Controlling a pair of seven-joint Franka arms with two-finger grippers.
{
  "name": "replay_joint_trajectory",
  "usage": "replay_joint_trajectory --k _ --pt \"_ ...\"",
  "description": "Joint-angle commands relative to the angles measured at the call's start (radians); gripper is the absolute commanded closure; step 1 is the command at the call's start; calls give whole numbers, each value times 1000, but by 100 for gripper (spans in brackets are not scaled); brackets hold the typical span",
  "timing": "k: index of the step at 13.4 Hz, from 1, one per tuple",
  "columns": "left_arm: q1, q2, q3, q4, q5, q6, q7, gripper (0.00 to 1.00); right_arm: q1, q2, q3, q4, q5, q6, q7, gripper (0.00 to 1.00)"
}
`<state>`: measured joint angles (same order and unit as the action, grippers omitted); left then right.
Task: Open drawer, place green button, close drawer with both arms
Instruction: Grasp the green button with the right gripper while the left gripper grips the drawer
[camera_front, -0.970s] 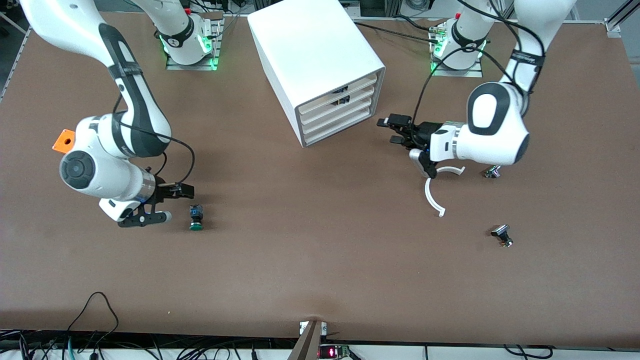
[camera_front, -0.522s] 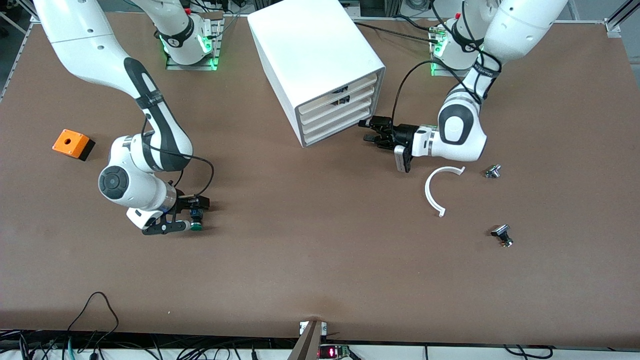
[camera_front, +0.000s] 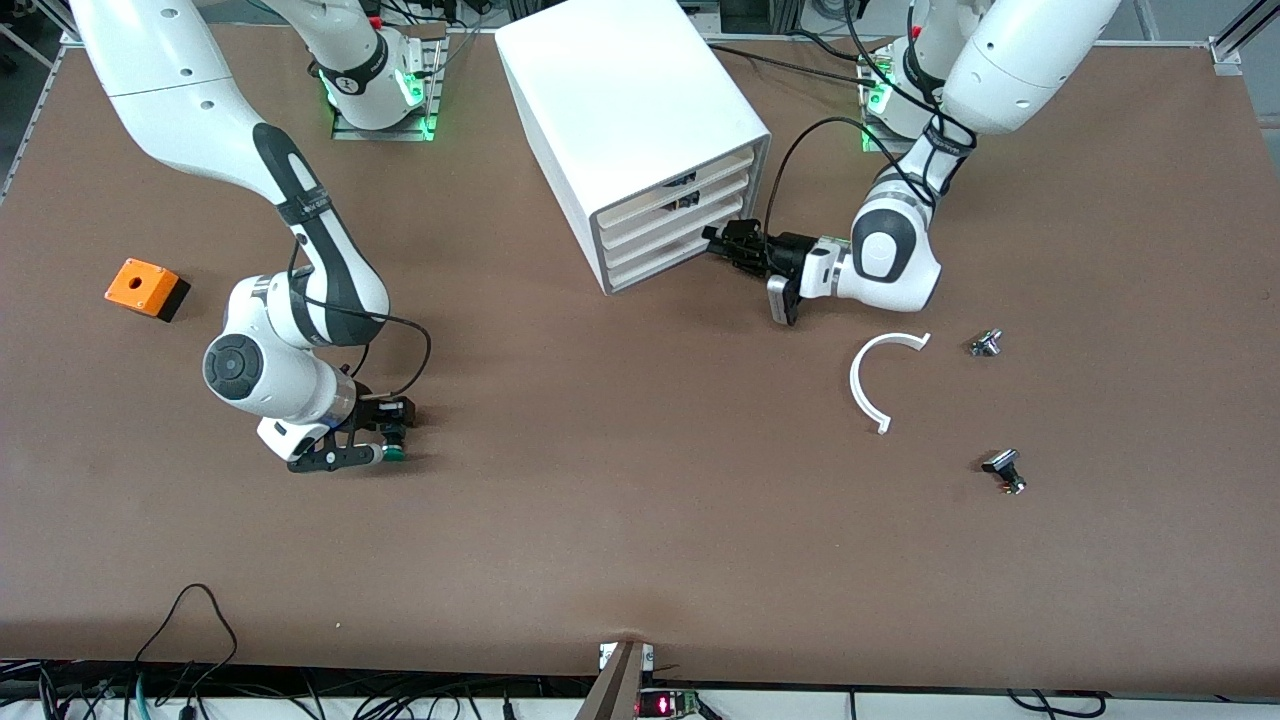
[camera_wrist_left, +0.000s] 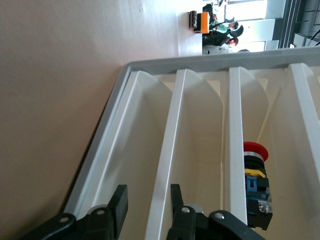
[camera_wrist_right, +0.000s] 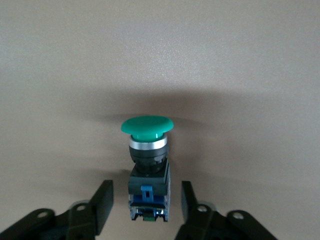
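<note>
Right fingers: black pads (camera_wrist_right: 102, 202) of the right gripper (camera_front: 392, 432) spread apart, one on each side of the small push button with a round green cap and black and blue body (camera_wrist_right: 148, 165); gaps show on both sides, so nothing is clamped.
Left fingers: black pads (camera_wrist_left: 119, 205) of the left gripper (camera_front: 722, 243) parted at the cream front of the second-lowest drawer (camera_front: 668, 262) in the white box cabinet (camera_front: 630, 120); one front edge stands between them, contact unclear.
Button: lying on its side on the brown matte tabletop (camera_front: 620, 500), toward the right arm's end, well apart from the cabinet.
Drawer: shut, flush with the other three.
Surface: orange box (camera_front: 146, 288), white curved plastic strip (camera_front: 868, 382), silver small part (camera_front: 985, 343), black-capped small part (camera_front: 1003, 469).
Room: cables (camera_front: 190, 650) along the table's near edge.
</note>
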<state>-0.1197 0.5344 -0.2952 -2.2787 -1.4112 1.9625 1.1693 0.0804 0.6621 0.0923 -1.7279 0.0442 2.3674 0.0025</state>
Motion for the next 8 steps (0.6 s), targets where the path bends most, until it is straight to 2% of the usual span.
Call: replay_joint_trajectory --k 1,2,6,8 --pt "8 -8 -30 -24 -49 -4 35 56 4 -7 -3 -2 0 4 -10 65" --pt "8 -7 -32 -25 -51 -4 35 56 4 -7 -3 -2 0 4 -10 72" --pt "5 9 -50 -30 -60 -4 53 61 24 -9 -3 28 3 -3 2 82" --pt "-1 29 -55 -30 -61 -4 76 67 41 -10 -3 37 9 -8 19 86"
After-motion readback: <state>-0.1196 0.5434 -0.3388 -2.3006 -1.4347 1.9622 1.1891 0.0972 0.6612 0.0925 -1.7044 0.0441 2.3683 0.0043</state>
